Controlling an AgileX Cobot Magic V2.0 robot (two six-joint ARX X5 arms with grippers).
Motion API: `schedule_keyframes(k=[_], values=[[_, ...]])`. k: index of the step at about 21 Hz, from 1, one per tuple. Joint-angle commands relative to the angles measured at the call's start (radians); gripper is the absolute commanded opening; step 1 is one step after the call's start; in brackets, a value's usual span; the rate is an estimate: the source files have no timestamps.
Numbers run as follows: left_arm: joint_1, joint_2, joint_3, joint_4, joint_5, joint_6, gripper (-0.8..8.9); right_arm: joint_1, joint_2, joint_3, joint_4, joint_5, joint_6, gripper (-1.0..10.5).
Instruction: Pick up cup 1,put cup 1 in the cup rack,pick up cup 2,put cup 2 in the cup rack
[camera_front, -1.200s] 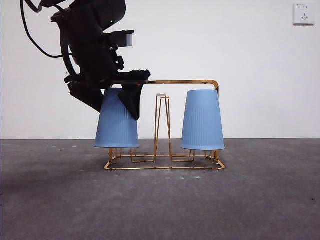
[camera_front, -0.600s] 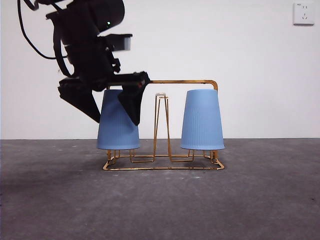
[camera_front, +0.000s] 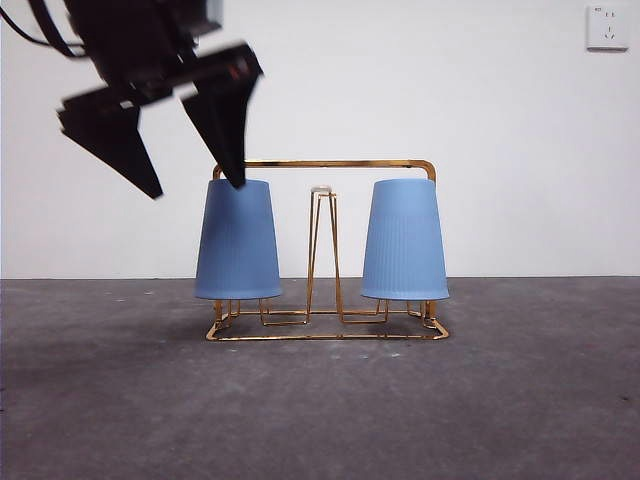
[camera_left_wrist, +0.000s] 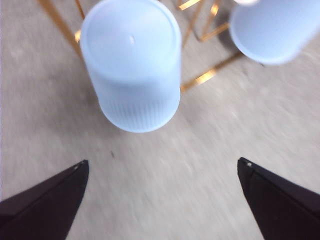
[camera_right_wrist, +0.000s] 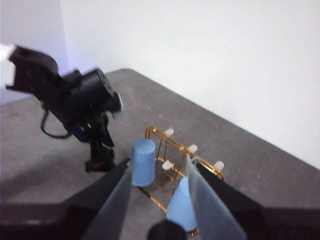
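- Lifting clear: left claw now in the upper left of the front frame, jaws spread wide and empty; half a second ago it was lower, around the left cup.
- Left cup released; it sits upside down on the cup rack, mouth just above the wire base, nothing touching it.
- Right cup also upside down on the rack at centre right, unchanged.
- Judgement: both cups racked, task looks essentially done; only the retreat is left.
- Look: two pale blue ribbed cups, tapered; gold wire rack with arched handle and one bare hairpin prong between them, standing on the grey tabletop.
- Right claw hangs back, well apart from the rack, jaws parted, holding nothing.
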Motion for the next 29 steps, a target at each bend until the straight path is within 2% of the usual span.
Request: schedule_keyframes(k=[1, 8, 12, 18, 20, 24, 25, 27, 29], values=[[0.002, -0.065, -0.008, -0.062, 0.048, -0.013, 5.02, 0.000, 0.002, -0.003, -0.031, 0.001, 0.005, 1.9], [0.002, -0.304, -0.008, -0.201, 0.268, -0.031, 4.99, 0.000, 0.019, -0.003, -0.230, 0.000, 0.011, 1.9], [0.002, -0.447, -0.008, -0.246, 0.409, -0.039, 4.99, 0.000, 0.028, -0.003, -0.335, 0.000, 0.043, 1.9], [0.002, -0.560, -0.008, -0.283, 0.434, -0.054, 4.90, 0.000, 0.033, -0.004, -0.353, 0.000, 0.069, 1.9], [0.002, -0.583, -0.008, -0.294, 0.434, -0.055, 4.08, 0.000, 0.033, -0.004, -0.353, 0.000, 0.070, 1.9], [0.002, -0.614, -0.008, -0.308, 0.433, -0.058, 1.05, 0.000, 0.033, -0.004, -0.353, 0.000, 0.087, 1.8], [0.002, -0.618, -0.008, -0.308, 0.433, -0.058, 0.56, 0.000, 0.033, -0.004, -0.353, 0.000, 0.088, 1.5], [0.002, -0.624, -0.008, -0.307, 0.433, -0.058, -0.14, 0.000, 0.033, -0.004, -0.354, 0.000, 0.087, 0.0], [0.002, -0.626, -0.008, -0.307, 0.433, -0.058, -0.08, 0.000, 0.033, -0.004, -0.354, 0.000, 0.087, -0.1]])
